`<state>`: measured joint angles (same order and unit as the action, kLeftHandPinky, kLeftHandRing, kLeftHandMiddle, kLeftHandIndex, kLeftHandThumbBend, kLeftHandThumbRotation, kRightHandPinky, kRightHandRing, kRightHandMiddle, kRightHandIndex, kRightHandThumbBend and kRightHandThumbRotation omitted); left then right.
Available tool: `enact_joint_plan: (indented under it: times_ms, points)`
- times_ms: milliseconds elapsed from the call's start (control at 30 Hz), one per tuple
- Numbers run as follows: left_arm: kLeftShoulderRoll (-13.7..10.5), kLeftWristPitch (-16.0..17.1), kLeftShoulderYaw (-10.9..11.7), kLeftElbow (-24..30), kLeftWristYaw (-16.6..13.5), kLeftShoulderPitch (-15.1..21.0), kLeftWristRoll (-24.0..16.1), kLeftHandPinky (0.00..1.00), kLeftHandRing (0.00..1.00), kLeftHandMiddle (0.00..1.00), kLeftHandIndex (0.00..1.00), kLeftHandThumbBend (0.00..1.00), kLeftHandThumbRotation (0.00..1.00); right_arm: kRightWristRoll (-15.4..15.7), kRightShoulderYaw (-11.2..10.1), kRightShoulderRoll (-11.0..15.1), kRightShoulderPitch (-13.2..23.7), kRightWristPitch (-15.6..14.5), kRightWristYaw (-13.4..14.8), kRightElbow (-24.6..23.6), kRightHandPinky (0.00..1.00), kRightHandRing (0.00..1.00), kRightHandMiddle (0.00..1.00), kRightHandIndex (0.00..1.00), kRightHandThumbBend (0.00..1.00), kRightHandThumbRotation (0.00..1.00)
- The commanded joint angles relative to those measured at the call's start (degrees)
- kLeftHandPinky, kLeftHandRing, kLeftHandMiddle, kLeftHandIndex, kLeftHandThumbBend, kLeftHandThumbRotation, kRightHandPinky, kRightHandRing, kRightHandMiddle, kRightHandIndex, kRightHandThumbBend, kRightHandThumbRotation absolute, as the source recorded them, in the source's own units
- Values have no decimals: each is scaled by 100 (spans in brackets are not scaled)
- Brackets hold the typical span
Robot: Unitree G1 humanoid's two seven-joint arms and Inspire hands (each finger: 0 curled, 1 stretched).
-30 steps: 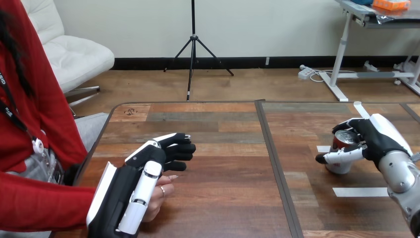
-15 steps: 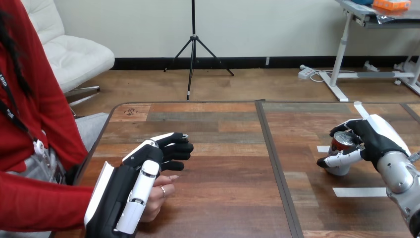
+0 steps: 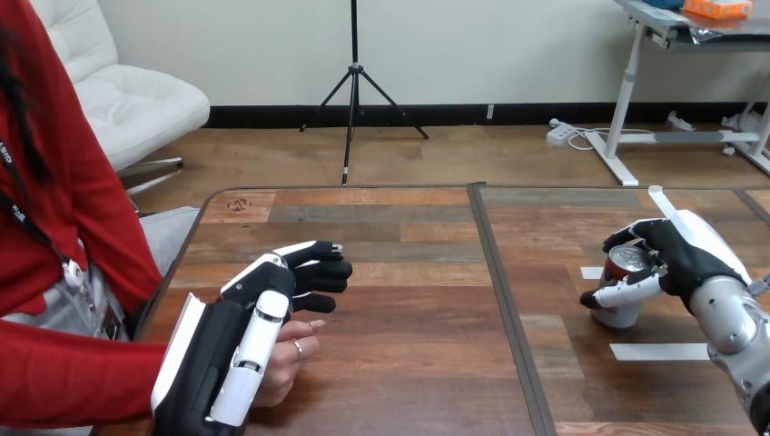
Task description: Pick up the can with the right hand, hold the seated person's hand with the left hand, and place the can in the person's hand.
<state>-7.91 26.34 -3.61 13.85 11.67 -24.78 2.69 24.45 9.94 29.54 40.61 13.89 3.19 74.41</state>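
Red and silver, the can [image 3: 621, 292] is at the right side of the wooden worktop [image 3: 409, 300], far from the person. It is upright or only a little tilted, with its shiny top turned toward the camera. Its base is down at the worktop surface, but I cannot tell if it really rests there. The right hand [image 3: 692, 259] is closed round the can: the black fingers go round its far side and the thumb [image 3: 626, 292] lies across its front. A white tape strip [image 3: 658, 351] lies flat on the wood just in front of this hand, and a shorter tape piece [image 3: 592, 272] is just left of the can.

A dark seam [image 3: 508, 309] runs from near to far and divides the worktop in two halves. The can and the right hand are right of it; the left hand [image 3: 231, 350] is well left of it, near the left edge. The left hand lies over the person's hand [image 3: 289, 361], which comes in from the view's left with a red sleeve [image 3: 73, 372]. The two hands touch, and the person's fingertips come out from under the robot's palm. I cannot tell whether the left hand grips the person's hand or only covers it.
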Motion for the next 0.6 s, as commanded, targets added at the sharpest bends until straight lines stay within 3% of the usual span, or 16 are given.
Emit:
enact_joint_plan:
  times_ms: [0,567]
  points:
    - [44,174,33,-15,-24,303,19,65,70,70,70,22,100,40,64,85,582,6,-47,-64,56,63,67,68,90,8]
    - [34,180,56,-68,-45,349,-43,63,69,69,70,25,100,170,166,161,660,-133,-174,-77,60,67,71,71,93,14]
